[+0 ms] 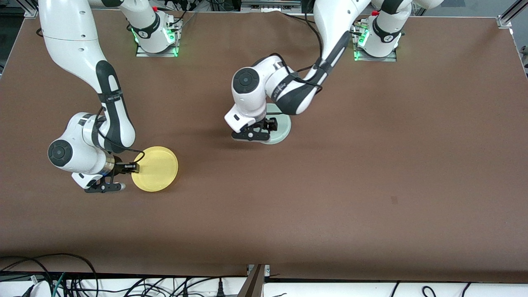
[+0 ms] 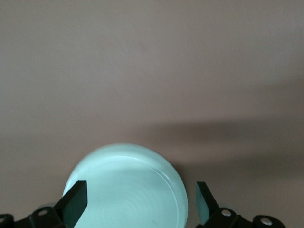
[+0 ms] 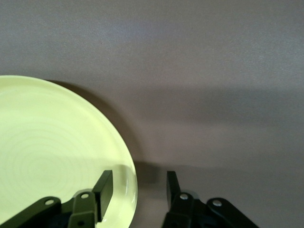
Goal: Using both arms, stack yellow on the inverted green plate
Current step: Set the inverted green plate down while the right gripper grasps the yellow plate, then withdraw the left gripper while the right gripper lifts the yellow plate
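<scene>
The yellow plate [image 1: 159, 168] lies on the table toward the right arm's end. My right gripper [image 1: 133, 167] is low at its edge and open, one finger over the plate's inside and one outside, the rim between them. In the right wrist view the plate [image 3: 47, 161] fills one side and the gripper [image 3: 137, 183] straddles its rim. The pale green plate [image 1: 283, 128] lies near the table's middle, partly hidden under the left arm. My left gripper [image 1: 266, 126] is open wide well above it. In the left wrist view the plate [image 2: 128, 190] sits between the spread fingers [image 2: 76, 202].
The brown table mat [image 1: 371, 165] is bare around both plates. The two arm bases [image 1: 156, 37] stand along the table's edge farthest from the front camera. Cables [image 1: 62, 280] hang off the edge nearest that camera.
</scene>
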Tool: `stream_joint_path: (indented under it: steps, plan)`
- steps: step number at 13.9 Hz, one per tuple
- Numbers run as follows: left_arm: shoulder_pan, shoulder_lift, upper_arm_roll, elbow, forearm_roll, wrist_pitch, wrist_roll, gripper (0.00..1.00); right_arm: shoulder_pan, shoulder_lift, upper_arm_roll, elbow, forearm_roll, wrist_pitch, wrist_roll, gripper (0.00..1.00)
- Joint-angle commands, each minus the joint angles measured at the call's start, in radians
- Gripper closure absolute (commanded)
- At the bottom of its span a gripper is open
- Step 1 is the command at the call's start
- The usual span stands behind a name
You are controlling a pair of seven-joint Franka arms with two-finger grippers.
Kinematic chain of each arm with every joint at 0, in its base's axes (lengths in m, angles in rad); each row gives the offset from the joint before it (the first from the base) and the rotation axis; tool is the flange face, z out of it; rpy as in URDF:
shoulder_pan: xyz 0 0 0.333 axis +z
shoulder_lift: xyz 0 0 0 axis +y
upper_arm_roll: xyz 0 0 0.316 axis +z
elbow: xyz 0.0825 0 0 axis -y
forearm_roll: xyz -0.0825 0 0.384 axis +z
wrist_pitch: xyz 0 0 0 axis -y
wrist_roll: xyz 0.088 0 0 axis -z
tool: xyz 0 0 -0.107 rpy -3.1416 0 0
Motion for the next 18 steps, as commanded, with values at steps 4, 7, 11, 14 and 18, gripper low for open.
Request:
stream_joint_path:
  steps: [4, 7, 11, 14, 18]
  plan:
    - [0.250, -0.193, -0.002, -0.027, -0.008, -0.118, 0.019, 0.00, 0.003, -0.034, 0.002, -0.035, 0.019, 0.004, 0.007, 0.64]
    - [0.394, -0.297, -0.001, -0.026, -0.006, -0.245, 0.141, 0.00, 0.003, -0.036, 0.002, -0.034, 0.019, 0.001, 0.009, 0.71]
    - [0.555, -0.405, -0.001, -0.020, 0.000, -0.398, 0.405, 0.00, 0.005, -0.036, 0.002, -0.031, 0.019, 0.001, 0.027, 0.98]
    - [0.678, -0.466, -0.005, -0.029, -0.011, -0.466, 0.592, 0.00, 0.010, -0.047, 0.004, -0.022, 0.019, 0.001, 0.033, 1.00]
    - [0.784, -0.717, -0.002, -0.322, 0.000, -0.369, 0.731, 0.00, 0.088, -0.074, 0.010, 0.072, 0.021, -0.147, 0.210, 1.00]
